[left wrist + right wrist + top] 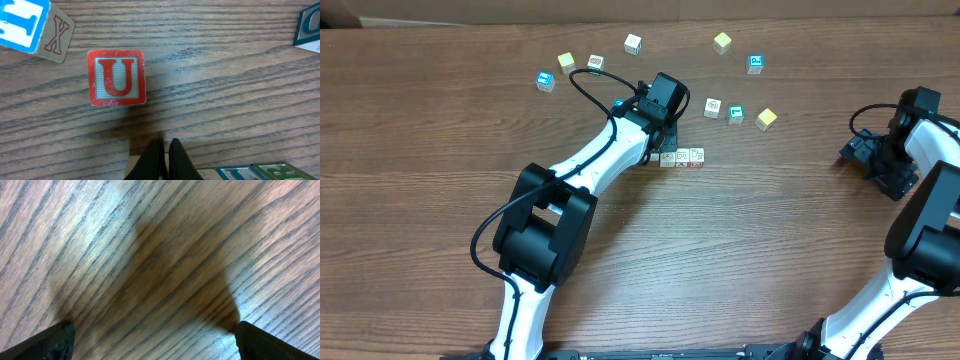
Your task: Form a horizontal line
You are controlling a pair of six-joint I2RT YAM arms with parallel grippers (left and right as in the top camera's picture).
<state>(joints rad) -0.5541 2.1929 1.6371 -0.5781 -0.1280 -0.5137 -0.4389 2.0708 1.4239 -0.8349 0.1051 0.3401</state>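
The wooden table holds scattered letter cubes. The horizontal line sits mid-frame, just below my left pincer, which is pressed together and empty. My right pincer is spread wide at the right edge. A red U cube lies ahead. I judge I'm between placements; next I must spread and fetch a matching cube.

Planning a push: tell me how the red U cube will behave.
The red U cube looks wooden and flat-faced, so it will probably slide, not roll. Resting flat on the table, it seems unlikely to tip.
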